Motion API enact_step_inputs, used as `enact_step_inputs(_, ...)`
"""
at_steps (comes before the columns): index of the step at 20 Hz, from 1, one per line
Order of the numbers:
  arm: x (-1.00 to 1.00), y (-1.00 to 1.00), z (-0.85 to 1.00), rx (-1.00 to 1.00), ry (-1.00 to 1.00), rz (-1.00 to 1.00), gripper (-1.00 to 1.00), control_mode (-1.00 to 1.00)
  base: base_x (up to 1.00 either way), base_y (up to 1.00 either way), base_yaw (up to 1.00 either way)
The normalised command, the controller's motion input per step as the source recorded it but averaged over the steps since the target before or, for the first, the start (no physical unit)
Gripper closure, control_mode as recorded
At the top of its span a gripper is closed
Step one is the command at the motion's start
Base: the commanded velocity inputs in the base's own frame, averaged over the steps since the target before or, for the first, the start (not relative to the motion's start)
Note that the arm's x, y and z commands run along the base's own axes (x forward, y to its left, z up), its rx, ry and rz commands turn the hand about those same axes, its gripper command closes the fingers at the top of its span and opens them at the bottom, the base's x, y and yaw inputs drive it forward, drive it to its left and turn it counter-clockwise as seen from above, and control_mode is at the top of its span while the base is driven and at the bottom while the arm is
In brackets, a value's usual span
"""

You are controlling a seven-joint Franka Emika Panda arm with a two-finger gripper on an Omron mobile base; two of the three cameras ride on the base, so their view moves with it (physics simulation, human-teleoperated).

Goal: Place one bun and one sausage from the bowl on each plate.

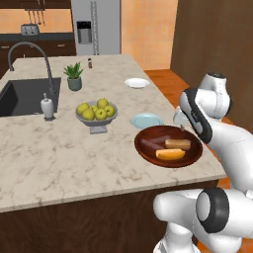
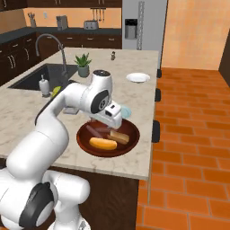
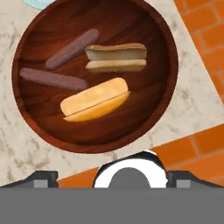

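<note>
The dark wooden bowl (image 3: 26,113) lies directly below my gripper (image 3: 111,178), whose two fingertips (image 3: 41,177) stand wide apart and open with nothing between them. Inside the bowl are two sausages (image 3: 72,48) (image 3: 52,78), a brown-topped bun (image 3: 116,57) and a golden bun (image 3: 95,99). From the base views the bowl (image 1: 143,148) (image 2: 85,143) sits near the counter's front right corner, and the hand (image 2: 112,117) hovers over its far side. The pale blue plate (image 1: 147,120) lies just behind the bowl. The white plate (image 1: 137,82) (image 2: 138,77) is farther back.
A grey footed bowl of yellow-green fruit (image 1: 96,114) stands left of the plates. A soap dispenser (image 1: 47,107), the sink (image 1: 27,96) and a potted plant (image 1: 74,76) are farther left. The counter edge runs close by the wooden bowl, with brick floor (image 2: 193,134) beyond.
</note>
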Motion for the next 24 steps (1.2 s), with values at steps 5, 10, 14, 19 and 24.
enact_step_inputs(5,0.21,0.42,-0.79,0.04,0.16,-0.48,-1.0,-1.0,0.0,0.0,0.0)
enact_step_inputs(10,0.57,0.14,-0.7,0.04,0.12,-0.45,-1.0,-1.0,0.0,0.0,0.0)
enact_step_inputs(14,0.73,-0.11,-0.5,0.01,0.1,-0.2,-1.0,-1.0,0.0,0.0,0.0)
enact_step_inputs(19,0.71,-0.3,-0.62,0.02,0.07,-0.19,-1.0,-1.0,0.0,0.0,0.0)
enact_step_inputs(24,0.4,-0.08,-0.51,0.04,0.19,-0.09,-1.0,-1.0,0.0,0.0,0.0)
